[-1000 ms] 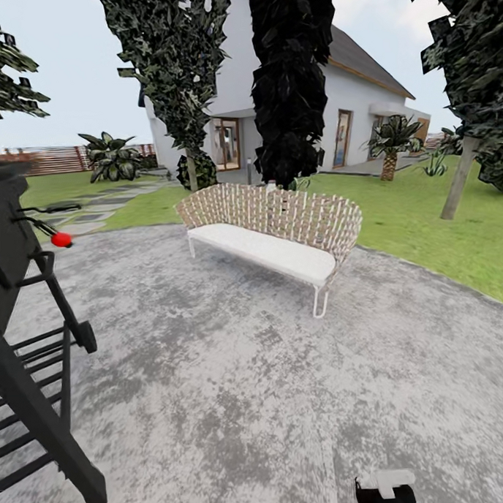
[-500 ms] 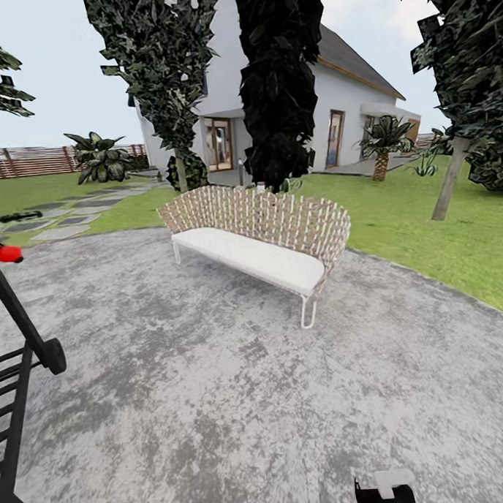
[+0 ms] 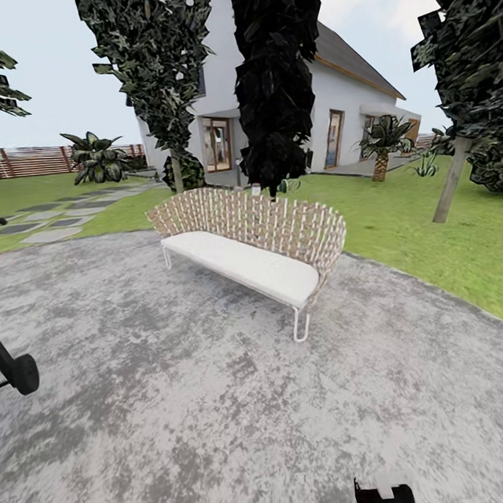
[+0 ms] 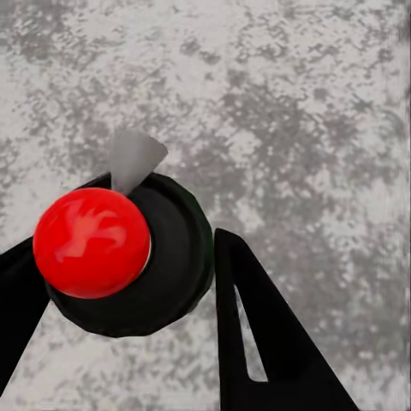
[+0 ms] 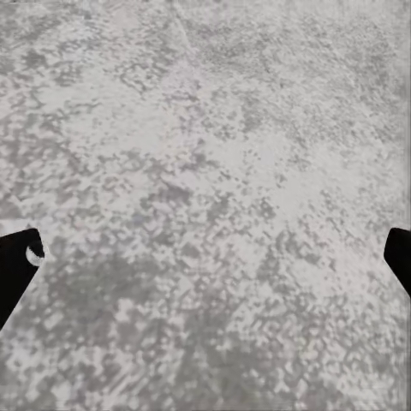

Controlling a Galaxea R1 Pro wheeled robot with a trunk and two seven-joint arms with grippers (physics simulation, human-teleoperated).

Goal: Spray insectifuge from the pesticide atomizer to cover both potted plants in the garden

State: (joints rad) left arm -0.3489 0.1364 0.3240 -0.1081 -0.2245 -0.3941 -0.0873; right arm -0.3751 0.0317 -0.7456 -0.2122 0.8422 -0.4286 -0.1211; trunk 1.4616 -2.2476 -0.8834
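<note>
The left hand (image 4: pixel 128 282) is clamped on the pesticide atomizer (image 4: pixel 128 257): in the left wrist view its two black fingers (image 4: pixel 257 342) press against the sides of a round black body topped by a glossy red cap (image 4: pixel 90 242), with a pale grey nozzle (image 4: pixel 133 158) sticking out past the cap. Under it lies the grey mottled patio (image 4: pixel 300 111). The right hand (image 5: pixel 205 257) is spread wide, its dark fingertips (image 5: pixel 17 257) showing at opposite edges of the right wrist view with bare patio between them; a dark part of that arm (image 3: pixel 384 494) shows at the bottom edge of the head view.

In the head view a woven sofa (image 3: pixel 251 240) with a white seat cushion stands on the patio. Behind the sofa rise two tall dark trees (image 3: pixel 277 82) and a white house (image 3: pixel 348 108). Green lawn (image 3: pixel 411 230) borders the patio beside and beyond the sofa. Far from the sofa, towards the house's corner, stands a small palm (image 3: pixel 384 139). On the sofa's other side pale stepping stones (image 3: pixel 53 227) cross the grass towards a broad-leaved bush (image 3: pixel 97 157) in front of a brown slatted fence (image 3: pixel 24 162). A black wheeled part (image 3: pixel 19 371) juts in at the head view's edge, well apart from the sofa
</note>
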